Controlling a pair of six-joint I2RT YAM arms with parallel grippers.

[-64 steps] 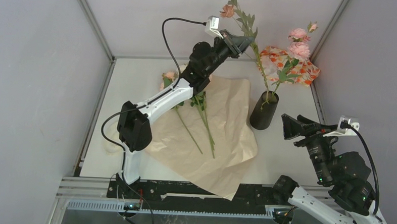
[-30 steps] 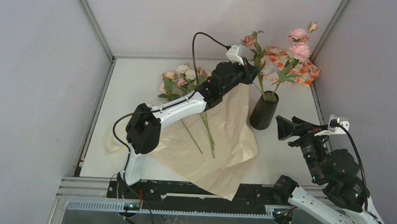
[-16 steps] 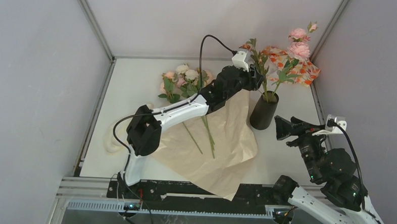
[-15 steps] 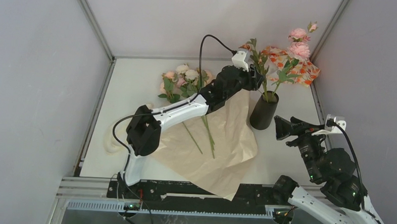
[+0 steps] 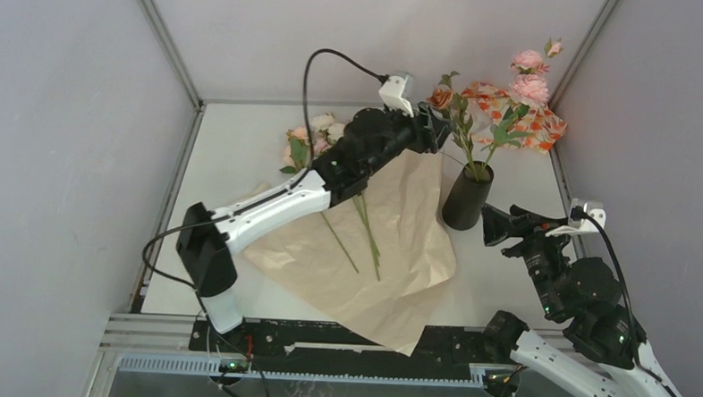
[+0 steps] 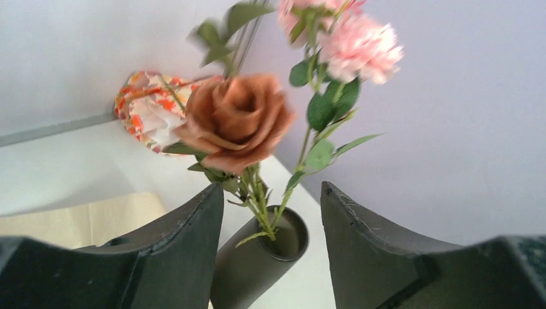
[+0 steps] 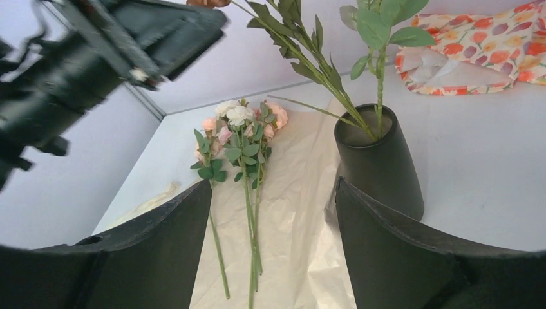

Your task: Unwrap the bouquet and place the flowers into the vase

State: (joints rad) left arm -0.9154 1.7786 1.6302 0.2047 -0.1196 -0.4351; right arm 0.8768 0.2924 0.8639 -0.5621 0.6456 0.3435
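Observation:
The dark vase point(image 5: 467, 199) stands upright right of the unfolded kraft paper point(image 5: 391, 245). It holds a peach rose point(image 5: 439, 97) and pink blooms point(image 5: 529, 85) on leafy stems. My left gripper point(image 5: 439, 129) is open, just left of the rose's stem and above the vase, holding nothing. In the left wrist view the rose point(image 6: 235, 122) and vase point(image 6: 257, 257) show between the spread fingers of that gripper point(image 6: 270, 187). Several loose flowers point(image 5: 319, 139) lie on the paper. My right gripper point(image 5: 490, 227) stands open beside the vase's right side, empty; its point(image 7: 272, 182) wrist view shows the vase point(image 7: 380, 161) and loose flowers point(image 7: 241, 129).
An orange-and-white floral cloth point(image 5: 522, 112) lies in the back right corner behind the vase. A pale ribbon point(image 5: 198, 250) rests at the table's left edge. Grey walls enclose the table on three sides.
My left gripper lowered the peach rose's stem into the vase, opened and let it go, then drew back up and left. The right gripper crept slightly toward the vase.

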